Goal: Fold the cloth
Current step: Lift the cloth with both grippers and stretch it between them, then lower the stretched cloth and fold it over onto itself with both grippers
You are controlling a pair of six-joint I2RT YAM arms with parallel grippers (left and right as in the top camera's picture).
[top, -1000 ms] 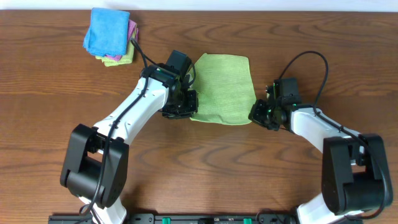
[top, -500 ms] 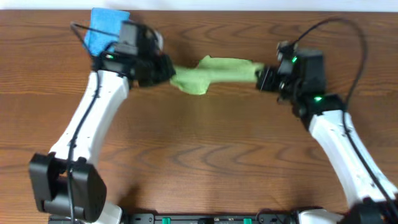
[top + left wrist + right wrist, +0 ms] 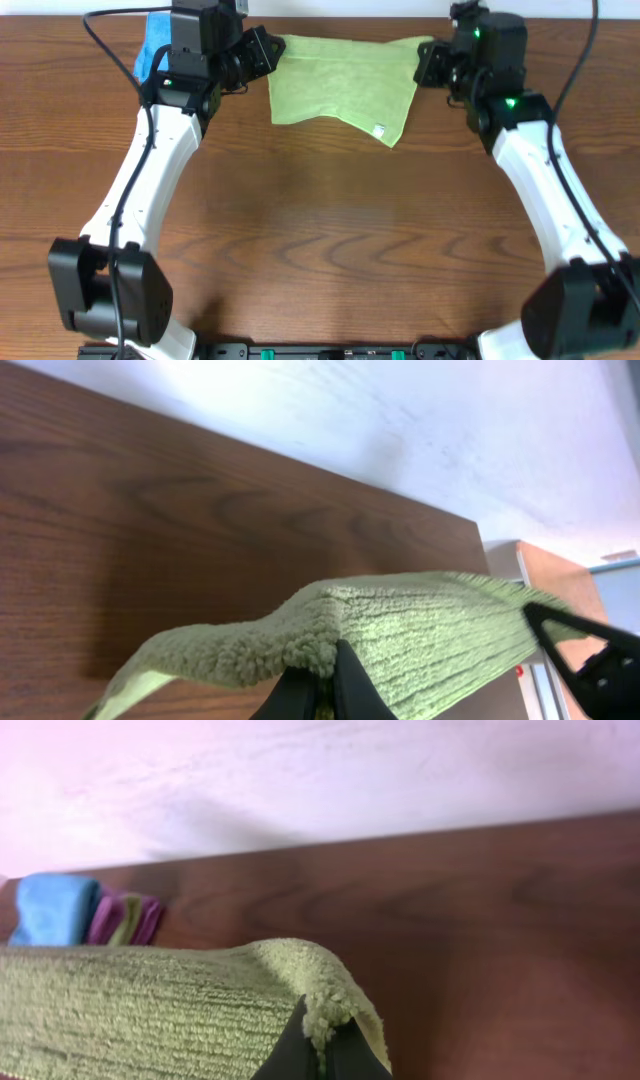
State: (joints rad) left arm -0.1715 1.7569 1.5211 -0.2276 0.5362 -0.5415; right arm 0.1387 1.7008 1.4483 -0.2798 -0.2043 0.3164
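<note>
The lime-green cloth (image 3: 345, 85) hangs spread out in the air near the table's far edge, held by two upper corners. Its small white tag (image 3: 379, 129) shows at the lower right corner. My left gripper (image 3: 268, 52) is shut on the cloth's left corner; the left wrist view shows the cloth (image 3: 420, 640) pinched between the black fingers (image 3: 322, 685). My right gripper (image 3: 424, 60) is shut on the right corner; the right wrist view shows the cloth (image 3: 150, 1010) pinched between the fingers (image 3: 322, 1045).
A bright blue folded cloth (image 3: 155, 50) lies on the wooden table (image 3: 320, 250) at the far left behind my left arm. In the right wrist view it (image 3: 55, 908) sits with pink and green folded cloths (image 3: 125, 920). A white wall lies beyond the far edge.
Both grippers have lifted the cloth from the table and pulled apart. The cloth went from lying flat, to bunched between them, to spread out and hanging near the far edge.
</note>
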